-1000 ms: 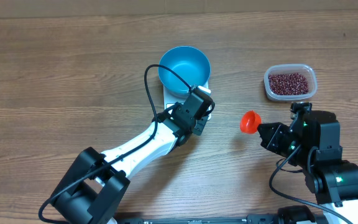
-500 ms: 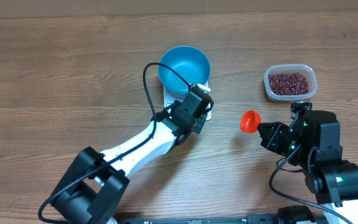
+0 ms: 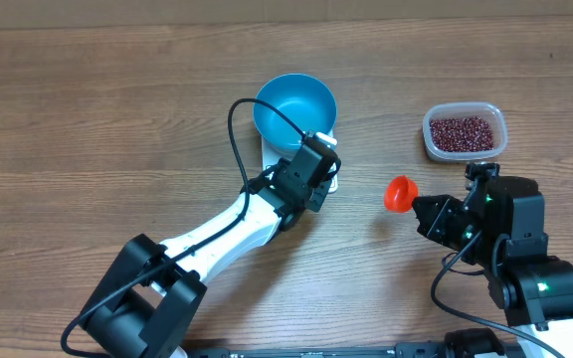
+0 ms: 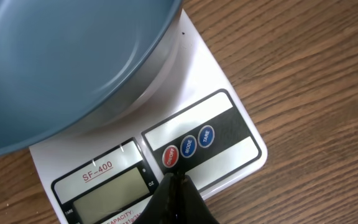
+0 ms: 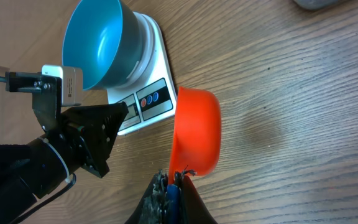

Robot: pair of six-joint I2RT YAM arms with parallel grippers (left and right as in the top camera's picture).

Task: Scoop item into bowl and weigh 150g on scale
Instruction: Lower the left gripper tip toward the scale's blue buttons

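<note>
The blue bowl [image 3: 294, 111] stands empty on the white scale [image 3: 270, 157]. My left gripper [image 3: 320, 165] is shut with nothing in it. In the left wrist view its tips [image 4: 173, 178] rest at the red button [image 4: 170, 156] of the scale [image 4: 229, 106], under the bowl [image 4: 61, 62]. The display [image 4: 107, 194] shows no digits. My right gripper [image 5: 174, 175] is shut on the blue handle of an orange-red scoop [image 5: 196, 127], which hangs empty over bare table right of the scale [image 5: 155, 59]. The item, dark red beans [image 3: 463, 130], fills a clear tub at the back right.
The clear tub [image 3: 497, 117] sits just behind the right arm, about a hand's width beyond the scoop [image 3: 400, 194]. The left arm [image 3: 227, 234] stretches diagonally from the front edge to the scale. Wooden table runs all round.
The left gripper has crept slightly up and left over the scale's button panel. The right arm and scoop have kept still.
</note>
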